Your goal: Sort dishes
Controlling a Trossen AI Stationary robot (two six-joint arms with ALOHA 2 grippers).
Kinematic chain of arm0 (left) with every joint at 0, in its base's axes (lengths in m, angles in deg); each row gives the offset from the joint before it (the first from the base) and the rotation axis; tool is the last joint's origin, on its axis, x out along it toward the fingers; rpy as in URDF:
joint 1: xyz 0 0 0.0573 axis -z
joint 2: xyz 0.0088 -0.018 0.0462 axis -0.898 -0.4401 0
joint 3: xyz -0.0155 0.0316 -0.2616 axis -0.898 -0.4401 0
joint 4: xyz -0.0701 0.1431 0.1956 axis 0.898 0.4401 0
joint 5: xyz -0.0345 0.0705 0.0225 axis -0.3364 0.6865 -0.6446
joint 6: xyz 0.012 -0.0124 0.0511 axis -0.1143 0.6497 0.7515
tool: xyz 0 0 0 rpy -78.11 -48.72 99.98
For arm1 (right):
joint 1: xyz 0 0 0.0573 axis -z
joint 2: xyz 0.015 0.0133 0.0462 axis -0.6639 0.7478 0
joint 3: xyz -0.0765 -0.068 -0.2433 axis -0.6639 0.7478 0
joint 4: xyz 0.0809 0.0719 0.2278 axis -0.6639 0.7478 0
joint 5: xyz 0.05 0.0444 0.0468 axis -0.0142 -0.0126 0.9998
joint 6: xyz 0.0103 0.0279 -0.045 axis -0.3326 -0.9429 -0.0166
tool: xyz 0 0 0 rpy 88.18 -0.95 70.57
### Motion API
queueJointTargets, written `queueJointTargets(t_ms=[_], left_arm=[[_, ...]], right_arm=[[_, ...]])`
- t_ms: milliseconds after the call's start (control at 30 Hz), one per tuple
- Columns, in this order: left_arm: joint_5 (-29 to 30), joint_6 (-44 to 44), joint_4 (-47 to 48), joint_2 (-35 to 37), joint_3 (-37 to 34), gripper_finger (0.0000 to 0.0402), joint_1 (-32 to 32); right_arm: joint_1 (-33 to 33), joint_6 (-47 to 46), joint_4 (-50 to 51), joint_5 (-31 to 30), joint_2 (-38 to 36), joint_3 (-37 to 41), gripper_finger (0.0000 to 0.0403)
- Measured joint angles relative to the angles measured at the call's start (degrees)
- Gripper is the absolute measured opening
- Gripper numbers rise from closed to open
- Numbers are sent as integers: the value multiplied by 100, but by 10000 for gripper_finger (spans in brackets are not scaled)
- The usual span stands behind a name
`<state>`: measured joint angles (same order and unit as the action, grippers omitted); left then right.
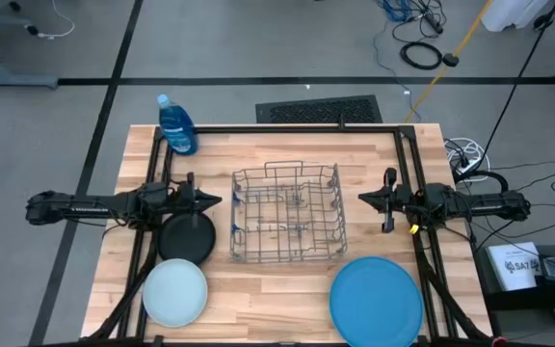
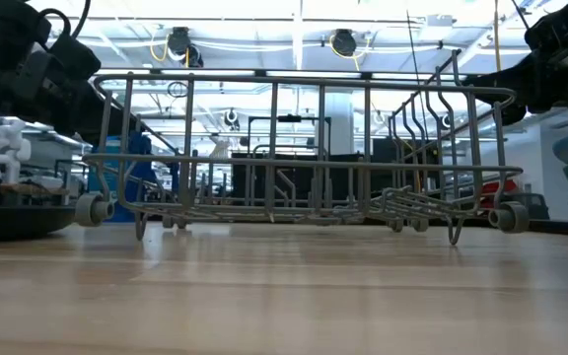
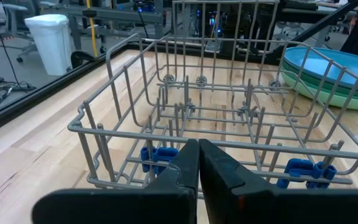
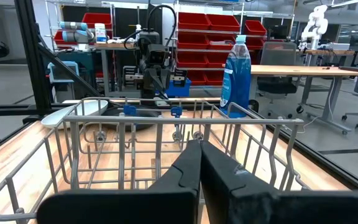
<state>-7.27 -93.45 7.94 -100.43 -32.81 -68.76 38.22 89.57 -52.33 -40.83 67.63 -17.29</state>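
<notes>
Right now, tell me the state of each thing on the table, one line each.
Wire rack: upright, empty.
Large blue plate: topmost of a stack, right of the rack.
Black plate: flat on the table, left of the rack.
Pale plate: flat, beside the black one.
Soap bottle: upright.
Left gripper: shut, empty.
Right gripper: shut, empty.

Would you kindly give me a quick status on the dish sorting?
Left gripper and right gripper shut, empty, flanking wire rack. Rack empty; black plate, pale plate, blue-topped stack on table. Nothing blocking.
</notes>
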Motion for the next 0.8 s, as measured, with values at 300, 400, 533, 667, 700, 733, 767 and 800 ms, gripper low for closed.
queueJointTargets(t_ms=[300, 400, 533, 667, 700, 733, 767, 800], left_arm=[[0, -1, 0, 0, 0, 13, -1], [0, 1, 0, 1, 1, 13, -1], [0, 0, 0, 1, 1, 13, 0], [0, -1, 0, 1, 1, 13, -1], [2, -1, 0, 0, 0, 13, -1], [0, -1, 0, 0, 2, 13, 1], [2, 0, 0, 0, 1, 13, -1], [1, 0, 0, 0, 0, 13, -1]], right_arm=[[1, 0, 0, -2, 0, -1, 0], [2, -11, 0, -1, 0, 0, 0], [1, -1384, -54, -14, 0, 0, 0], [2, -2820, -435, -246, -1, 2, 0], [4, -2854, -583, -404, 3, 2, 0], [4, -2898, -759, -481, 2, 2, 0], [6, -2936, -948, -472, 0, 2, 0], [4, -3019, -1148, -356, 0, 2, 0]])
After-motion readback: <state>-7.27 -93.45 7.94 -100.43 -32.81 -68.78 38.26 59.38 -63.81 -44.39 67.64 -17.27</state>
